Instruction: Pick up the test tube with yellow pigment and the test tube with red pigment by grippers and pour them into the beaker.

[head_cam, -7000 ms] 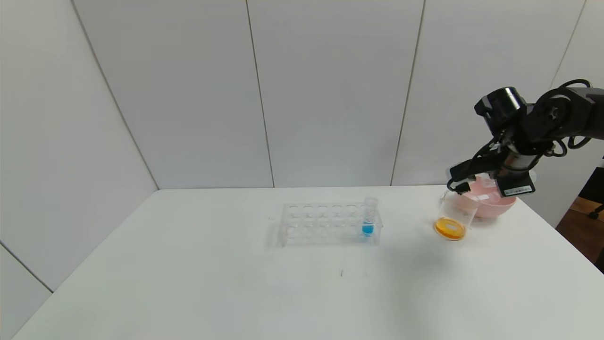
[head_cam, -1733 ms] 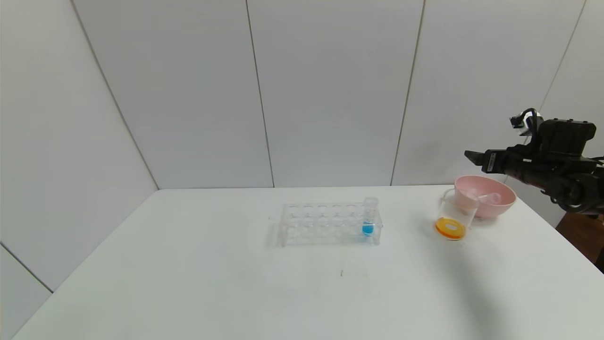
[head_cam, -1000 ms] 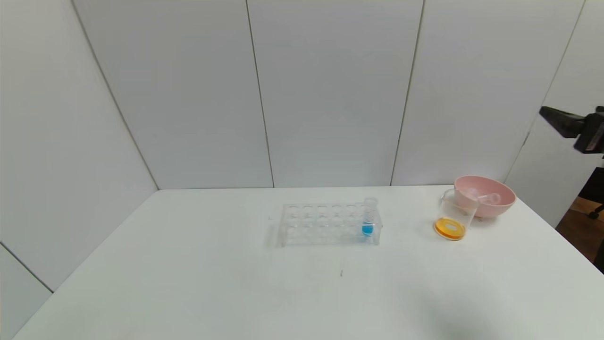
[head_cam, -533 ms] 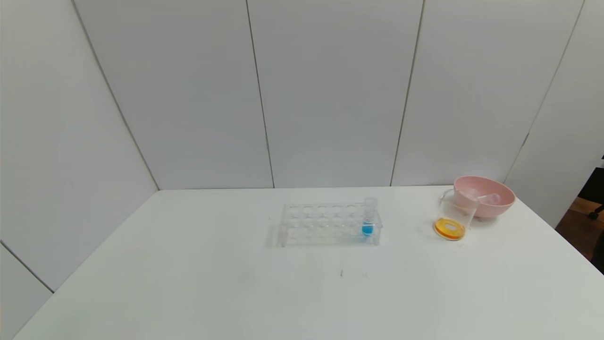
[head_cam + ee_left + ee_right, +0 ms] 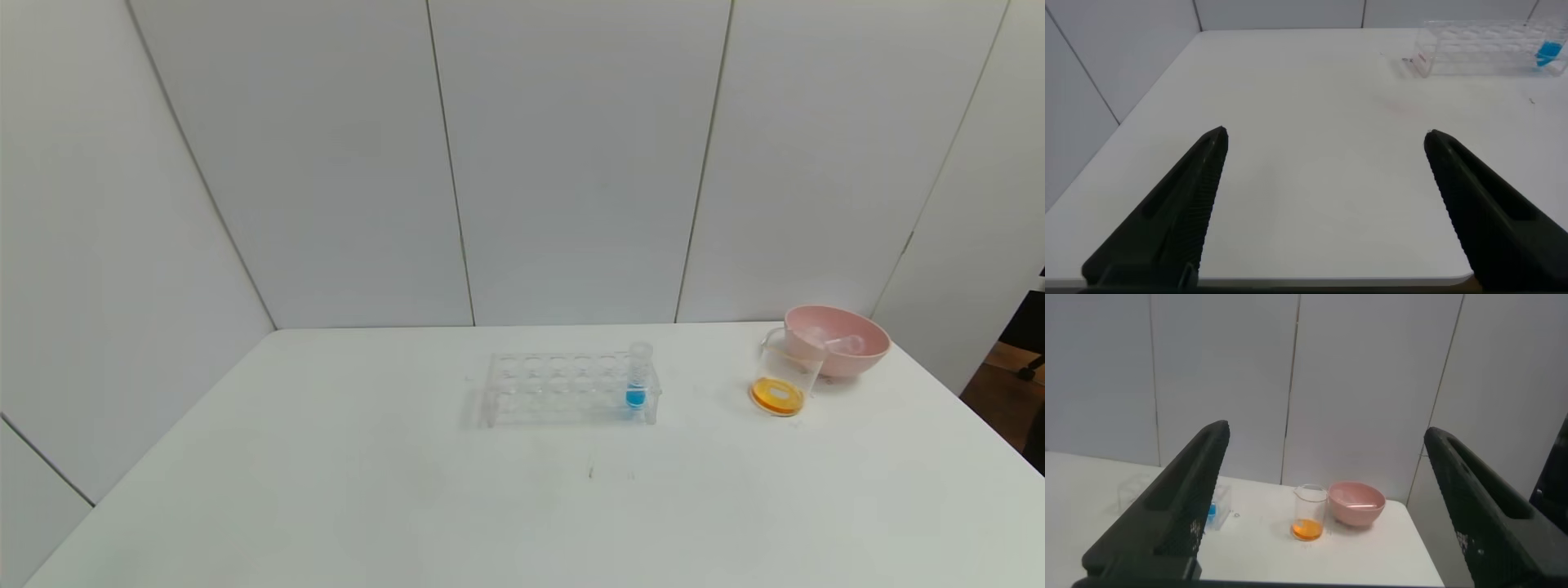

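Grey wall panels close in a white counter (image 5: 408,490) on two sides; near the middle of it stands a clear tube rack (image 5: 567,388), its long side running along the back edge, with a single blue-tipped tube (image 5: 638,377) upright in the hole at its right end; no yellow-tipped or red-tipped tube stands in the rack. Toward the back right corner the beaker (image 5: 786,376) stands upright with orange liquid at its bottom, touching or just in front of a pink bowl (image 5: 841,339); two clear, empty-looking tubes (image 5: 833,341) lie on their sides in that bowl, most likely the ones the task names, so the pouring looks done. Neither arm shows from the head; the right pincer (image 5: 1327,506) is spread wide and empty, held high and well back from the counter, pointing about level toward beaker and bowl; the left pincer (image 5: 1327,204) is also wide and empty, low over the front left part of the counter, the rack far off toward the middle. The right arm is the nearer to the beaker; nothing remains to grasp, in my judgement.
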Controlling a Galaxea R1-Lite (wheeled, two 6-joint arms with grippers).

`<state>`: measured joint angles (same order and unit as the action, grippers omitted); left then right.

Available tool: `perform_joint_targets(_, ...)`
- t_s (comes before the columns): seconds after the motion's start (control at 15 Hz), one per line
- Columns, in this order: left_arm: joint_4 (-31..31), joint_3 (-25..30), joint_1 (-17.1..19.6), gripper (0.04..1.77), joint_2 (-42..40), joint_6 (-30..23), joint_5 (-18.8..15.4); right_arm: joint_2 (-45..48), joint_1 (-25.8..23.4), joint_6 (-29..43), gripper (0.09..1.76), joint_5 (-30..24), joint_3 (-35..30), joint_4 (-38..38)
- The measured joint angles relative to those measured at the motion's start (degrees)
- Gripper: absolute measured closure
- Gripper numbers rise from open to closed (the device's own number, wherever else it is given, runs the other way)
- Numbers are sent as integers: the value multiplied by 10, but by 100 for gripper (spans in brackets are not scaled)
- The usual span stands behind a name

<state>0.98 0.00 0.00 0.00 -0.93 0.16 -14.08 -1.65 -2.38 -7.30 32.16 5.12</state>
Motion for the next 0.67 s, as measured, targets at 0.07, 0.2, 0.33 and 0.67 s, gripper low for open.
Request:
perform_joint_targets(0.07,0,0,0,9,0,0,0,28,5,-6,15,1,-20,-1)
perform_joint_targets(0.2,0,0,0,9,0,0,0,82,11,-19,15,2,-68,-2)
perform_joint_targets(0.33,0,0,0,9,0,0,0,114,13,-27,15,20,-120,5)
perform_joint_targets(0.67,0,0,0,9,0,0,0,139,15,-31,15,40,-266,35)
